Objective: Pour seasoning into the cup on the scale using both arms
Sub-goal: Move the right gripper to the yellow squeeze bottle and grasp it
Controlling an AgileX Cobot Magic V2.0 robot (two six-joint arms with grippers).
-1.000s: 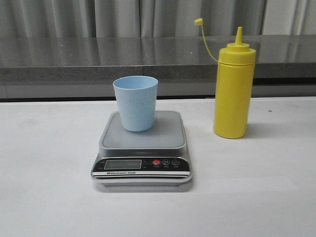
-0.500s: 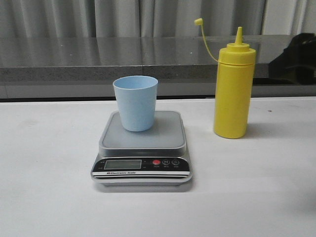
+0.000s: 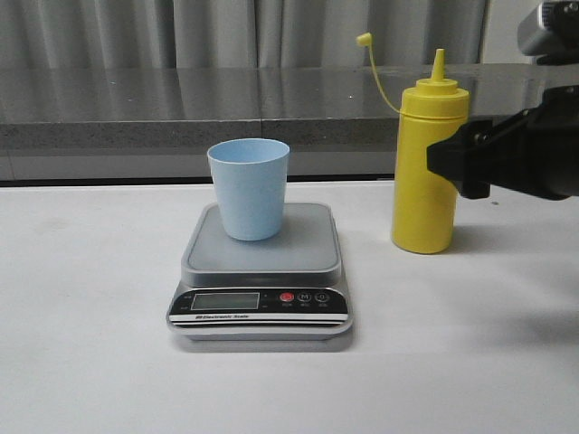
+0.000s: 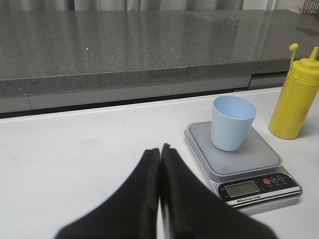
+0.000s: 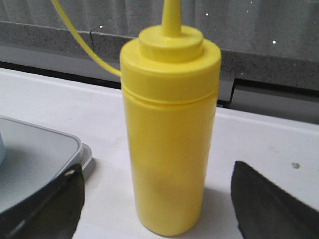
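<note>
The yellow squeeze bottle stands upright on the white table, right of the scale, its tethered cap hanging open up to the left. The pale blue cup stands on the silver-grey scale. My right gripper is at the bottle's right side. In the right wrist view it is open, with the bottle between the fingers and apart from both. My left gripper is shut and empty, above the table to the left of the scale and the cup.
A grey stone ledge runs along the back of the white table, with curtains behind it. The scale's edge lies clear of my right gripper.
My right arm has come into the front view from the right edge and moved left up to the bottle. Bottle, cup and scale have not moved.
</note>
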